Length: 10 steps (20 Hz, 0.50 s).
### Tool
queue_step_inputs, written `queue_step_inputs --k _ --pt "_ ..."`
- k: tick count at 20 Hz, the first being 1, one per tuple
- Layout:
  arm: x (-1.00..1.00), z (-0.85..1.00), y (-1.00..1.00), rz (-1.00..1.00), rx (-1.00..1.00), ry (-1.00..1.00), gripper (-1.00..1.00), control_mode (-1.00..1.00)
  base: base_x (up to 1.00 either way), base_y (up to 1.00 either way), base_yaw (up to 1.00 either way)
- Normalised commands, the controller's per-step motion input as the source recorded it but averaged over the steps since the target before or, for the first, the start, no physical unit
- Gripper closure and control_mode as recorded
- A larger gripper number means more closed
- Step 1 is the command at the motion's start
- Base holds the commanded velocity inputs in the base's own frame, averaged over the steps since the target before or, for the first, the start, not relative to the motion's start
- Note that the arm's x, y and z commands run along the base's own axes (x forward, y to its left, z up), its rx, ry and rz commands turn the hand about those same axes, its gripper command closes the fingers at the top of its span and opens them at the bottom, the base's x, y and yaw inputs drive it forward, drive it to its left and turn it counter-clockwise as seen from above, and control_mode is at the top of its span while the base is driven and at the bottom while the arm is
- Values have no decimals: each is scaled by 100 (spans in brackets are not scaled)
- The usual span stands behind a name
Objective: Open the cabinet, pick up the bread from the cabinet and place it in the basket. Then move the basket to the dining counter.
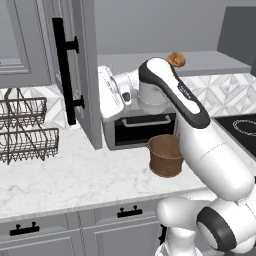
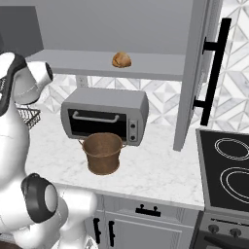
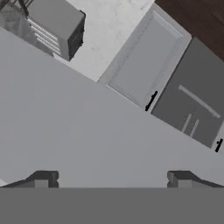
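The bread (image 2: 121,60) sits on the open cabinet's (image 2: 146,29) gray shelf, near its front edge, above the toaster oven (image 2: 104,115); in the left base view the bread (image 1: 176,59) peeks out just behind the arm's upper link. Both cabinet doors stand swung out: one door (image 1: 75,70) with its black bar handle (image 1: 64,75) on the left, the other door (image 2: 197,73) at the right, above the near edge of the cooktop (image 2: 226,170). The basket (image 2: 102,152) stands upright on the marble worktop (image 2: 155,170), just in front of the toaster oven and below the bread. No writing can be read on the oven or the arm; a small dark mark on the arm's link is too small to tell

The arm is raised and bent, its hand tucked back toward the left door and turned away from the bread. In the hand view the gripper (image 3: 111,177) looks across a plain gray surface, its two fingertips (image 3: 41,178) spread wide apart with nothing between them

The worktop around the basket lies bare to its front edge. A wire rack (image 1: 25,130) stands at the far left
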Motion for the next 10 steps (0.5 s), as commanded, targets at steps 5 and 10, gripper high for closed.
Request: queue_step_inputs --k 5,10 --pt "-4 0 99 -1 -8 0 -100 -100 0 0 0" --pt "7 -18 -10 -15 4 2 -100 -100 0 0 0"
